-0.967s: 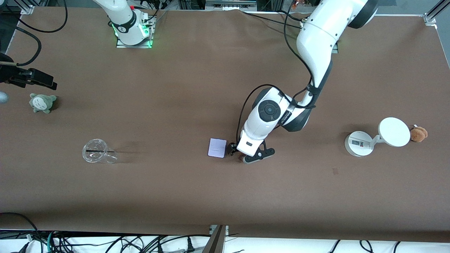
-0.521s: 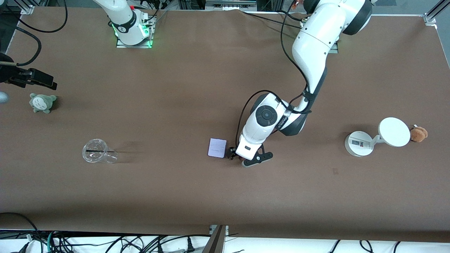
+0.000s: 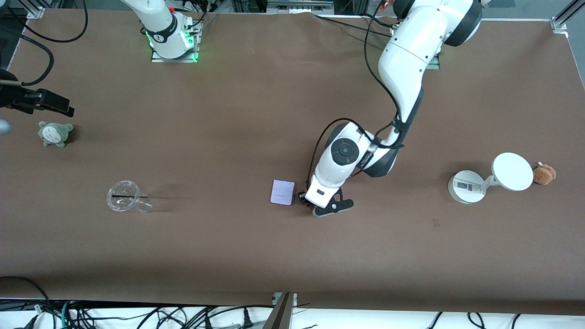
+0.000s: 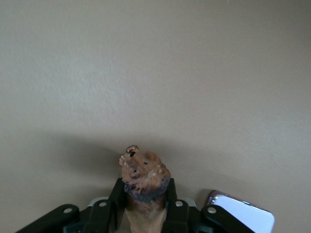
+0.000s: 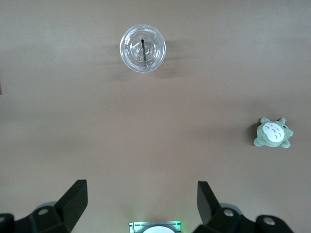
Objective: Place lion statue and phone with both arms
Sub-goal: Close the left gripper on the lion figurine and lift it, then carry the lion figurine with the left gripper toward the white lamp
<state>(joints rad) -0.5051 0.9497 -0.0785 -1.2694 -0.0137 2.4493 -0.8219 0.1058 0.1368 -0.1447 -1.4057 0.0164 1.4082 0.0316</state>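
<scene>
Orange-brown lion statue (image 4: pixel 144 180) has just been clamped between the left gripper (image 4: pixel 144 206) fingers beside the phone (image 3: pixel 282 192); lifting can follow. Right gripper (image 5: pixel 141 204) waits, fingers apart.

Colour rundown, more or less: the worktop (image 3: pixel 228 114) is a flat chocolate brown all over, no pattern. The lion statue (image 4: pixel 144 177) is orange-brown with a darker, near-black ruff under the head and tiny black dots on its muzzle. The phone (image 3: pixel 282 192) has a pale lavender face; in the left wrist view you can see a dark, slightly pinkish edge. Both arms are glossy white with black joints, and the fingers (image 4: pixel 116 196) are black. There's a clear cup (image 3: pixel 123 196) with a black straw, a grey-green plush (image 3: pixel 55 133) with a white belly, a fuzzy brown plush (image 3: pixel 545 174), and a plain white disc stand (image 3: pixel 512 171).
</scene>
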